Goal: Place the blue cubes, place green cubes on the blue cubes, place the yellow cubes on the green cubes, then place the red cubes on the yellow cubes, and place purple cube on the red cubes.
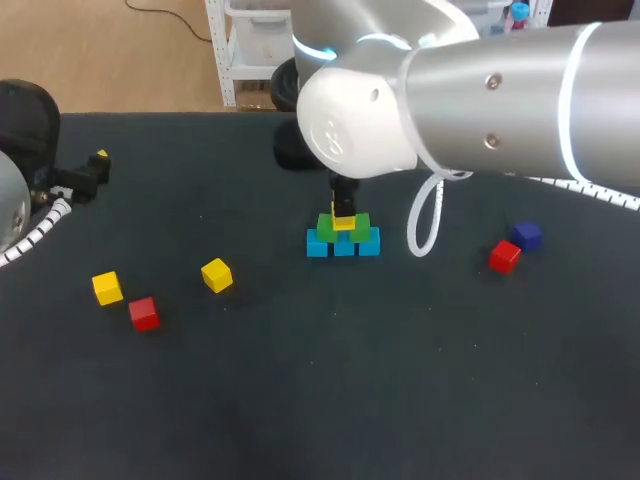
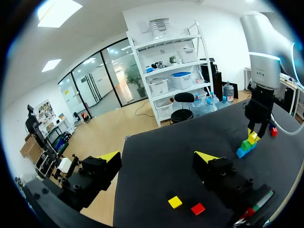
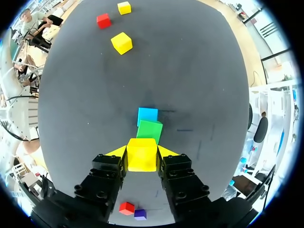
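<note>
Counting three yellow cubes (image 1: 216,274) (image 1: 107,287) (image 1: 343,222)

The bench (image 1: 300,400) is plain black. The blue cubes (image 1: 343,244) are sky-toned, the green cubes (image 1: 326,225) grassy, the yellow cubes (image 1: 216,274) bright, the red cubes (image 1: 144,313) vivid, and the purple cube (image 1: 527,235) dark (almost navy). The right hand (image 3: 141,153) is black with yellow tips.

No words, numbers or signs can be read on the cubes (image 1: 343,246) or on the table (image 1: 300,400).
</note>
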Available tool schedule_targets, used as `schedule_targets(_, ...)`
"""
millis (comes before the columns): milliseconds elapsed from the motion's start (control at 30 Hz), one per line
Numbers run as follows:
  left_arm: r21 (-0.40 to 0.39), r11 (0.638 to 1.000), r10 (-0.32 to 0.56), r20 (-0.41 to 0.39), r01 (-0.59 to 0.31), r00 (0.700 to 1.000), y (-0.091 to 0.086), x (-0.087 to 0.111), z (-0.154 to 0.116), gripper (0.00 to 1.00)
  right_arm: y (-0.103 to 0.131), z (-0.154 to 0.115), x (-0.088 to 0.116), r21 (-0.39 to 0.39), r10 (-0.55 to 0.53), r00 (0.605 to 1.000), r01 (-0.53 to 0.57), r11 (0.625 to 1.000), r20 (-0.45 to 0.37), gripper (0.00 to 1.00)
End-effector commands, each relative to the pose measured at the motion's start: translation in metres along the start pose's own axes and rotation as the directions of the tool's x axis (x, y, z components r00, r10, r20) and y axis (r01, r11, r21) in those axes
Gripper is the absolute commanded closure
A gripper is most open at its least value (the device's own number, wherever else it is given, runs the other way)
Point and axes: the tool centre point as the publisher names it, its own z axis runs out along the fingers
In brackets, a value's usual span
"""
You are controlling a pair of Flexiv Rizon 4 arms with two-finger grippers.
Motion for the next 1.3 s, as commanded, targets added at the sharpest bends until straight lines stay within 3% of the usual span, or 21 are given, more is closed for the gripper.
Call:
schedule_targets(33, 0.003, 1.000, 0.000, -0.001, 0.000, 1.000, 0.001, -0.001, 0.000, 0.00, 0.000, 0.001, 0.001, -0.001, -0.001, 1.000, 0.001, 1.000, 0.002, 1.00)
schedule_targets(667, 0.003, 1.000, 0.000, -0.001, 0.000, 1.000, 0.001, -0.001, 0.000, 0.00, -0.002, 0.003, 0.001, -0.004, 0.000, 1.000, 0.000, 1.000, 0.002, 1.00)
schedule_targets(700, 0.003, 1.000, 0.000, -0.001, 0.000, 1.000, 0.001, -0.001, 0.000, 0.00, -0.002, 0.003, 0.001, -0.005, 0.001, 1.000, -0.001, 1.000, 0.003, 0.92)
schedule_targets(767, 0.003, 1.000, 0.000, -0.001, 0.000, 1.000, 0.001, -0.001, 0.000, 0.00, -0.002, 0.003, 0.000, -0.005, 0.002, 1.000, -0.001, 1.000, 0.003, 0.53)
schedule_targets(800, 0.003, 1.000, 0.000, -0.001, 0.000, 1.000, 0.001, -0.001, 0.000, 0.00, -0.002, 0.003, 0.000, -0.006, 0.003, 1.000, -0.003, 1.000, 0.005, 0.00)
schedule_targets(1300, 0.003, 1.000, 0.000, -0.001, 0.000, 1.000, 0.001, -0.001, 0.000, 0.00, -0.008, -0.009, 0.006, 0.007, 0.037, 0.999, -0.038, 0.999, 0.031, 0.00)
